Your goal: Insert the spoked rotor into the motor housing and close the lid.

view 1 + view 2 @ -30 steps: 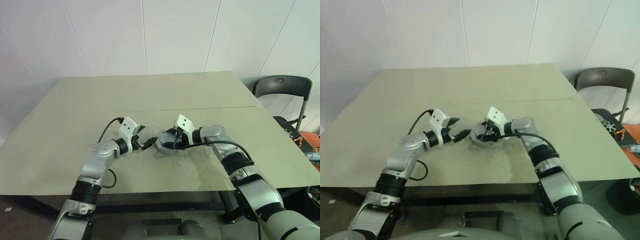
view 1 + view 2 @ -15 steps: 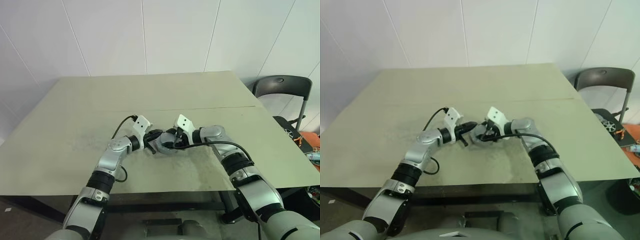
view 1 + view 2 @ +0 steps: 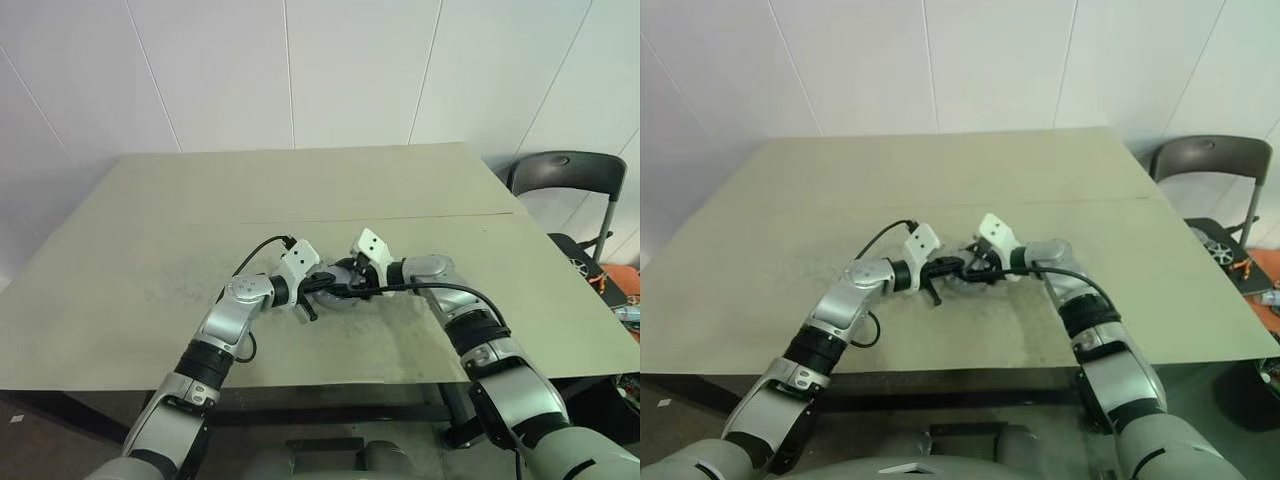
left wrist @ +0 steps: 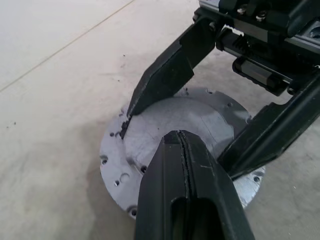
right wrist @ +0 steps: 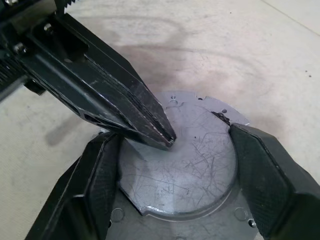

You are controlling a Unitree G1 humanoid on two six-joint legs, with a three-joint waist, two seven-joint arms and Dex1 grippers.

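The lid (image 5: 182, 160), a light grey round cap, sits on top of the motor housing on the desk (image 3: 150, 250), near its front edge. The right end effector (image 5: 175, 175) stands spread, one finger on each side of its raised centre. The left end effector (image 4: 181, 145) is pressed together, tip resting on the lid's top.

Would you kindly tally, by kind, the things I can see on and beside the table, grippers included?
Grey round motor housing with its lid on, standing on the table between the right gripper's fingers: 1
Grippers: 2, the left gripper shut with its tip on the lid, and the right gripper open around it
Table: 1
Dark chair beside the table: 1
Total: 5
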